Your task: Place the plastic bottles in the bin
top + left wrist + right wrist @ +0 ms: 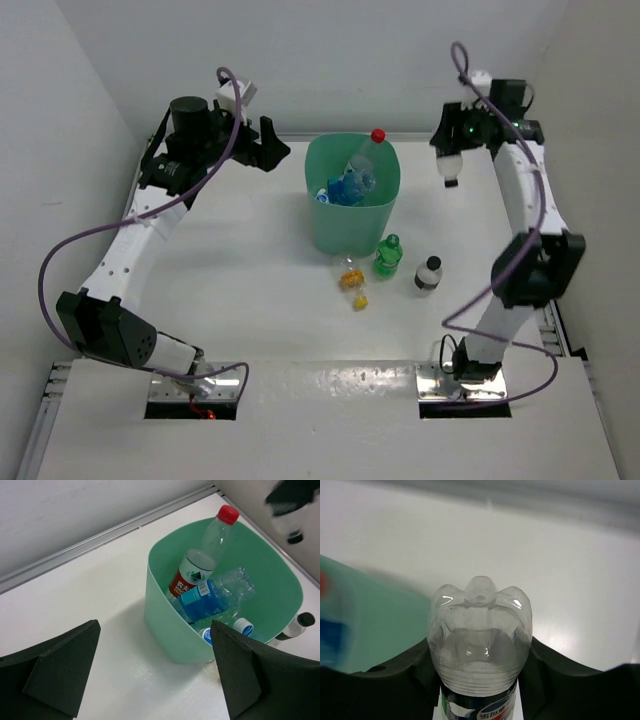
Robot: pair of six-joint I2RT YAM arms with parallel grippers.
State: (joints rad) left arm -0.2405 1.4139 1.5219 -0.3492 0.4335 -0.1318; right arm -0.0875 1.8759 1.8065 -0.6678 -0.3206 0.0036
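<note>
One bottle [480,635] is off the table, pinched between the pads of the right gripper [452,152] up at the far right. Its long axis runs across the fingers. The dimpled base points up, toward the wrist camera, and the capped end hangs down below the jaws. The bin [345,230] lies to that gripper's left and apart from it — the bottle is not over the rim, and bare table [250,260] is beneath it. So to my eye the coming move is a sideways carry toward the bin before any letting go.

Inside the bin, a red-capped bottle [215,537] leans on the far wall with its cap above the rim. A blue-labelled bottle [202,600] lies against it lower down. Two more caps show near the bottom, though what they belong to is hard to make out from here.

The left gripper [154,630] hovers at the bin's other side, jaws wide apart and holding nothing, looking down into it.

Three more are on the table just in front of the bin: a green bottle [388,256] and a black-capped bottle [428,275] standing, and a yellow-capped bottle [351,280] lying with its cap toward the near edge. All three sit nearer the right arm — the busy one.
</note>
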